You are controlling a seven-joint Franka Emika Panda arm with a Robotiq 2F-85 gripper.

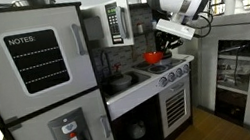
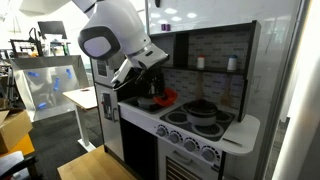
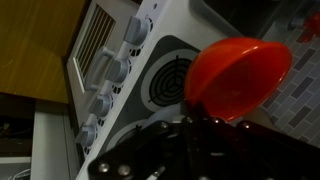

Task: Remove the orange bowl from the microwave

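Note:
The orange bowl [image 1: 152, 56] is outside the microwave, held just above the toy stove top [image 1: 166, 70]. It also shows in an exterior view [image 2: 166, 98] and fills the upper right of the wrist view [image 3: 238, 72]. My gripper [image 1: 164, 46] is shut on the bowl's rim; the gripper's fingers pinch its near edge in the wrist view [image 3: 195, 112]. The white microwave [image 1: 117, 22] with its keypad panel hangs above the counter, behind and to the side of the bowl. Its inside is partly visible.
A tall white fridge [image 1: 36, 84] with a "NOTES" chalkboard stands beside the sink. A grey pot [image 2: 203, 112] sits on a burner. Stove knobs [image 3: 112, 80] line the front edge. A white cabinet [image 1: 241, 67] stands past the stove.

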